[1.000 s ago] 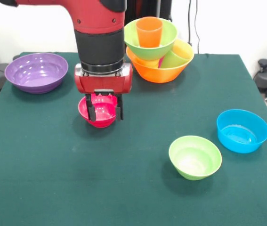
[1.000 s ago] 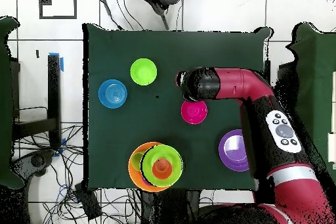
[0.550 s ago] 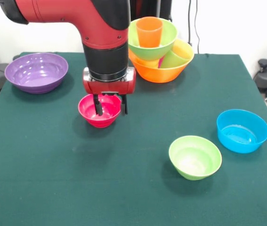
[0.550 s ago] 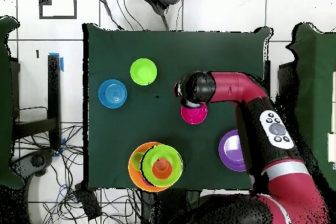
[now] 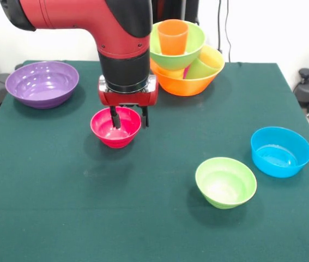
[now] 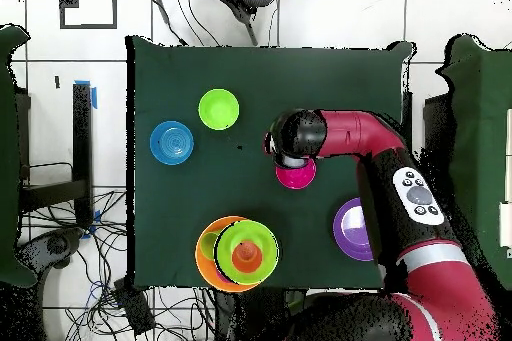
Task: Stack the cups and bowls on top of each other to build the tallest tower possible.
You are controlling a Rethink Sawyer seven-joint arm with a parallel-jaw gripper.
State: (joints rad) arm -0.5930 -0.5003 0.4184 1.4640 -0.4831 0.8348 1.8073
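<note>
The counter (image 5: 159, 218) is covered in dark green cloth and fills most of the room I can see; around it the floor (image 6: 330, 17) is pale tile with dark seams, and a tangle of cables (image 6: 80, 257) lies off one side. Behind it is a plain white wall (image 5: 263, 27).

The red and black arm (image 5: 121, 43) reaches down over the middle of the counter. Its gripper (image 5: 128, 116) hangs at the small pink-red bowl (image 5: 115, 127), jaws spread, one dark finger above the bowl and the other just outside the rim on the side toward the tower. From above, the arm's wrist covers much of that bowl, so only part of its pink rim shows.

The tower (image 5: 184, 54) stands at the far edge: the large orange bowl (image 5: 184, 82) on the cloth, the large light green bowl (image 5: 187, 52) sitting tilted on top, and an orange-red cup (image 5: 173, 36) upright inside that. A light green cup (image 5: 200, 68) and a yellow cup (image 5: 213, 57) lie wedged between the two bowls; a sliver of magenta shows beside them, too little to make out.

The wide purple bowl (image 5: 42, 83) sits alone at one far corner. The medium blue bowl (image 5: 280, 151) and the small light green bowl (image 5: 225, 182) stand near each other, well apart from the rest.
</note>
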